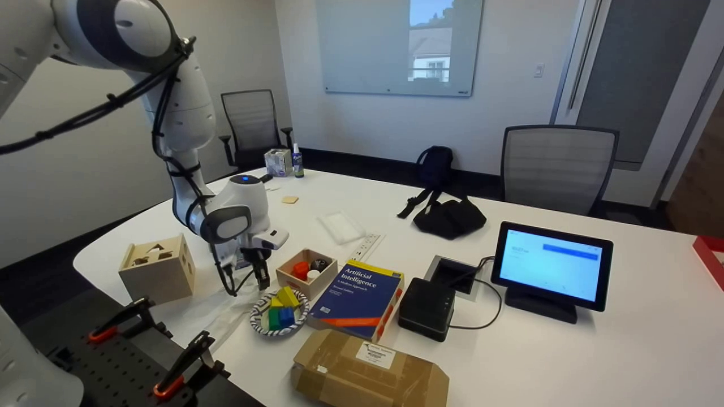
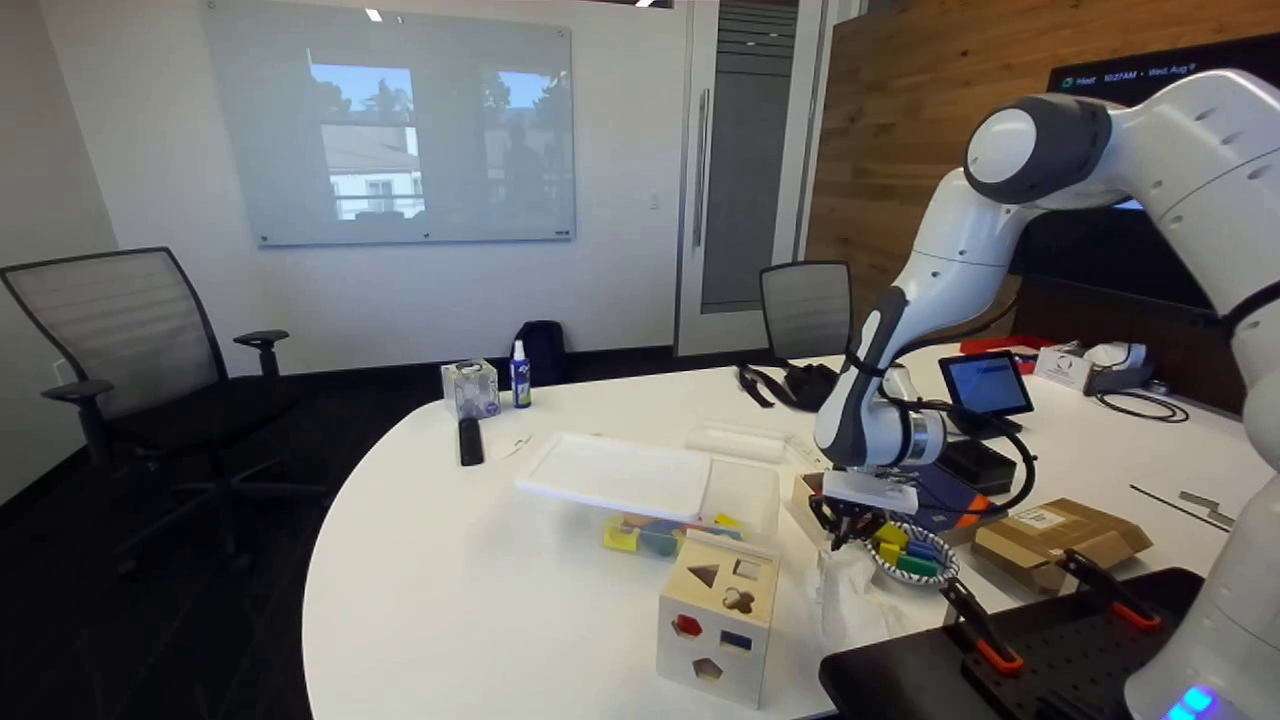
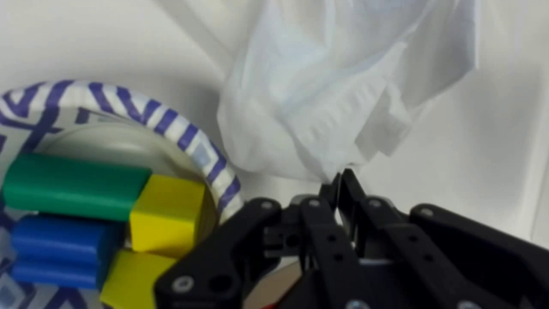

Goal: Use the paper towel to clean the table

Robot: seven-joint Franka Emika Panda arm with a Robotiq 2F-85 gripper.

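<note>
My gripper (image 3: 338,178) is shut, and its fingertips pinch the near end of a crumpled white paper towel (image 3: 317,94) in the wrist view. The paper towel spreads away from the tips over the white table (image 3: 480,184). In both exterior views the gripper (image 1: 263,281) (image 2: 838,535) points down low over the table. The paper towel (image 1: 220,319) (image 2: 855,600) lies below and beside it, thin and pale against the table, so its edges are hard to make out.
A patterned bowl (image 3: 165,120) of coloured blocks is close beside the gripper. A small wooden tray (image 1: 294,286), a blue book (image 1: 356,294), a cardboard box (image 1: 367,367) and a wooden shape box (image 2: 715,640) stand around. A lidded plastic bin (image 2: 610,475) is behind the shape box.
</note>
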